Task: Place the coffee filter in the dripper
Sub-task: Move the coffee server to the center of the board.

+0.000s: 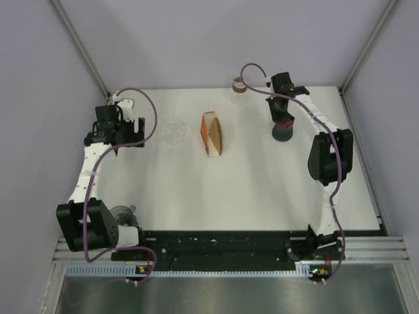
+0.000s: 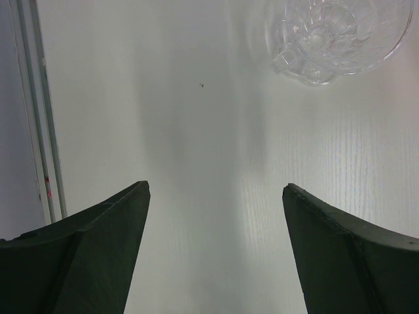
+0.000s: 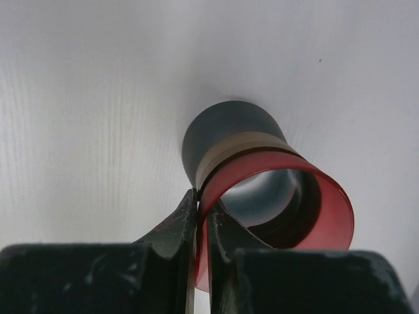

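From above, the folded coffee filter lies mid-table, the glass dripper just left of it and a red cone well to its right. The left wrist view shows the left gripper spread apart, with the glass dripper ahead. The right wrist view shows the right gripper clamped on the red cone's rim.

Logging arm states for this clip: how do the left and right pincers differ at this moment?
The left pincer is open; the right pincer is shut. The left pincer holds nothing, with only bare table between its fingers, while the right pincer clamps the rim of the red cup. The left pincer sits apart from the clear glass dripper; the right pincer touches its object. Both have dark fingers.
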Available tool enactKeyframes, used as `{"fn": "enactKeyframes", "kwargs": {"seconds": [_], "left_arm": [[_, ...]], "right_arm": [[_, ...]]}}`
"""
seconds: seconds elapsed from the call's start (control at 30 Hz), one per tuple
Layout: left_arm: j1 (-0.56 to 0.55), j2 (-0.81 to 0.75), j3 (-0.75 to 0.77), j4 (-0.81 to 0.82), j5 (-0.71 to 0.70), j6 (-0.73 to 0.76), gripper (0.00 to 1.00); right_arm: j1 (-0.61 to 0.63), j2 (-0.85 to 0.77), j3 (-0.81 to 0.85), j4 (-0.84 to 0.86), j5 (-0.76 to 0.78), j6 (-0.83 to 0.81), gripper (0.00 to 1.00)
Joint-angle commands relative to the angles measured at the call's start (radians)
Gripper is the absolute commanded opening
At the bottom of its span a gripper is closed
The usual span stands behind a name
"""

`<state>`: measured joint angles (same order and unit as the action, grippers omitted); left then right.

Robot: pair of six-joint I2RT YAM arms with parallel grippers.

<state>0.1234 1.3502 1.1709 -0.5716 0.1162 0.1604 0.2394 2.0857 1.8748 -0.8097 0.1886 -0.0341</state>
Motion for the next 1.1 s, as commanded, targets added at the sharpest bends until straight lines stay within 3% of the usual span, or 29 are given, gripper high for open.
{"fn": "enactKeyframes", "kwargs": {"seconds": [0.0,0.17,0.33,0.67,0.9,1.07], "left_arm": [[0.005,-0.034,0.023,0.010,0.008,0.007,0.88],[0.004,-0.034,0.029,0.009,0.019,0.005,0.88],[0.004,-0.031,0.036,0.004,0.002,0.005,0.88],[0.004,-0.026,0.033,0.001,-0.010,0.008,0.88],[0.004,-0.034,0.022,0.009,-0.016,0.011,0.88],[0.002,-0.037,0.022,0.007,-0.029,0.013,0.88]], "right_arm": [[-0.002,-0.048,0.035,-0.031,-0.089,-0.032,0.00],[0.026,-0.143,-0.074,-0.034,-0.152,-0.041,0.00],[0.129,-0.291,-0.222,-0.034,-0.147,-0.136,0.00],[0.472,-0.564,-0.566,0.067,-0.373,-0.505,0.00],[0.725,-0.579,-0.635,0.191,-0.528,-0.762,0.00],[0.805,-0.465,-0.536,0.170,-0.593,-0.910,0.00]]}}
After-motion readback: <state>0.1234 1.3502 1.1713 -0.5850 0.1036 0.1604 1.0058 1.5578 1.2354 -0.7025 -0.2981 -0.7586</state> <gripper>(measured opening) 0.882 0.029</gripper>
